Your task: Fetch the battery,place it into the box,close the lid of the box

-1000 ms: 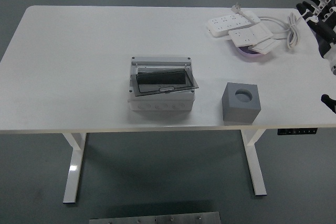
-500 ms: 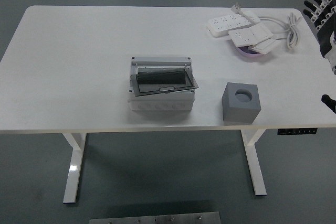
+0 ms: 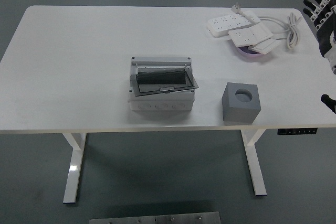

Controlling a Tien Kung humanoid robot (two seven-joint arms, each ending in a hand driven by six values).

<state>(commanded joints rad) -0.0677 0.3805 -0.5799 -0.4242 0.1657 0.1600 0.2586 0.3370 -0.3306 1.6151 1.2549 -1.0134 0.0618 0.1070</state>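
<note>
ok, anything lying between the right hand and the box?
Yes. The power strips and their cable lie between the right hand and the box. The grey block sits off that line.

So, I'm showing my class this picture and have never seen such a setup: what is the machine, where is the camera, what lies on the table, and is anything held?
The one view comes from a camera high on a humanoid robot, looking down over a white table. Only the robot's right hand shows, at the upper right edge, fingers spread, holding nothing. The left hand is out of view. In the middle sits a pale box whose dark see-through lid lies askew on it. Beside it stands a grey block with a round hole on top. At the far right lie white power strips with a coiled cable. I cannot see a battery.
</note>
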